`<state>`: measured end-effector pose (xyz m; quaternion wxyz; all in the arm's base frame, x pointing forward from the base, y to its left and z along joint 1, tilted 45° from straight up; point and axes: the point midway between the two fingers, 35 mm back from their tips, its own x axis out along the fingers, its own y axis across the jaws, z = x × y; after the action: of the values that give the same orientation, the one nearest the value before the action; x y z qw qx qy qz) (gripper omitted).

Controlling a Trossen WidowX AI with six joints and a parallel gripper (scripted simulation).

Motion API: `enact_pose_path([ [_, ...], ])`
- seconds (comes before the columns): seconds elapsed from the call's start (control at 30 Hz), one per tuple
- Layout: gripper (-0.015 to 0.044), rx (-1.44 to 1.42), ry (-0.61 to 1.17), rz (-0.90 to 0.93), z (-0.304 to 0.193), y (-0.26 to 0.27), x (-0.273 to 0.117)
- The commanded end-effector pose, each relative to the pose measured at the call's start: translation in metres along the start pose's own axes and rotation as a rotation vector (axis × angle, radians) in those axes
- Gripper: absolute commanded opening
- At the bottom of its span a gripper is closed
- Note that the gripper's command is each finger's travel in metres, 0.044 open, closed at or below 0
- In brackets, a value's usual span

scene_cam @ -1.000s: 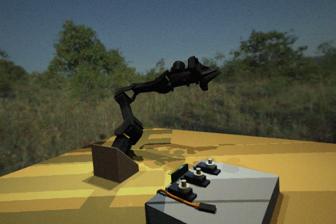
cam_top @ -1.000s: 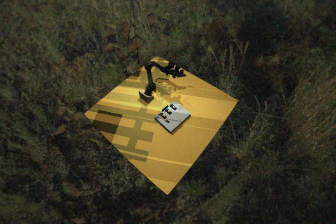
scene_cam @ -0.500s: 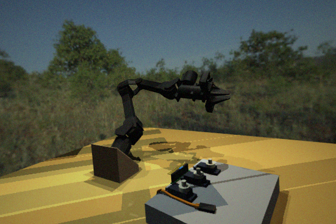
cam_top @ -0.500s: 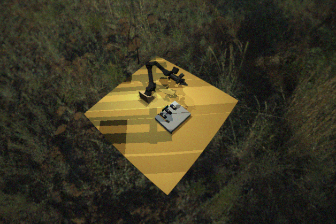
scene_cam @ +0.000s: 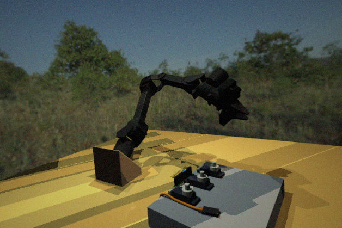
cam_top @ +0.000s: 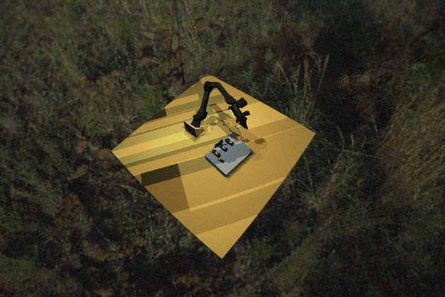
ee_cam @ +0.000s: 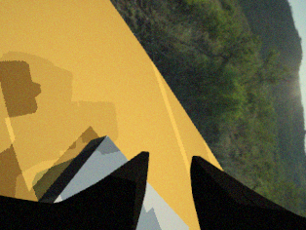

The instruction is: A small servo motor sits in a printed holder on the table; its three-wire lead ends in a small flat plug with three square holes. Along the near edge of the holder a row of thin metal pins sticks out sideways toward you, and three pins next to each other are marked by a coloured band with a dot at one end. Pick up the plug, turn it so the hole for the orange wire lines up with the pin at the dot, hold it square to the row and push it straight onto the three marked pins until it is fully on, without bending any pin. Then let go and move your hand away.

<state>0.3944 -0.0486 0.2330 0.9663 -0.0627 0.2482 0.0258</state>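
The black plug [scene_cam: 211, 211] [cam_top: 221, 160] lies flat on top of the grey holder [cam_top: 233, 160] [scene_cam: 265, 182] [ee_cam: 88, 177], at the end of the orange-looking lead [scene_cam: 179, 201], which curves around the nearest of three dark servos [scene_cam: 186, 193]. The row of thin yellowish pins [scene_cam: 177, 173] stands at the holder's edge on the arm's side; a small blue mark shows there, but the dot cannot be made out. My gripper [cam_top: 246, 127] [scene_cam: 247, 115] [ee_cam: 170, 161] is partly open and empty, in the air above and beyond the holder, tilted downward, well away from the plug. The wrist view shows neither plug nor pins.
Two more servos [scene_cam: 201, 179] [scene_cam: 214, 168] stand in a row on the holder beside the pins. The arm's wedge-shaped base [cam_top: 193, 128] [scene_cam: 107, 165] sits on the yellow table [cam_top: 222, 221] [scene_cam: 55, 205]. Dark patches and arm shadows cross the table top. Grassland surrounds it.
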Motion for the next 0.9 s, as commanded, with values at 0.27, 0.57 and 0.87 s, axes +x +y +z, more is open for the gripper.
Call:
enact_pose_path([
  [0.27, 0.0115, 0.028, 0.385, 0.175, -0.076, -0.035, 0.062],
  [0.57, 0.0115, 0.130, 0.605, 0.350, -0.140, -0.058, 0.089],
  [0.87, 0.0115, 0.296, 0.753, 0.546, -0.204, -0.075, 0.100],
])
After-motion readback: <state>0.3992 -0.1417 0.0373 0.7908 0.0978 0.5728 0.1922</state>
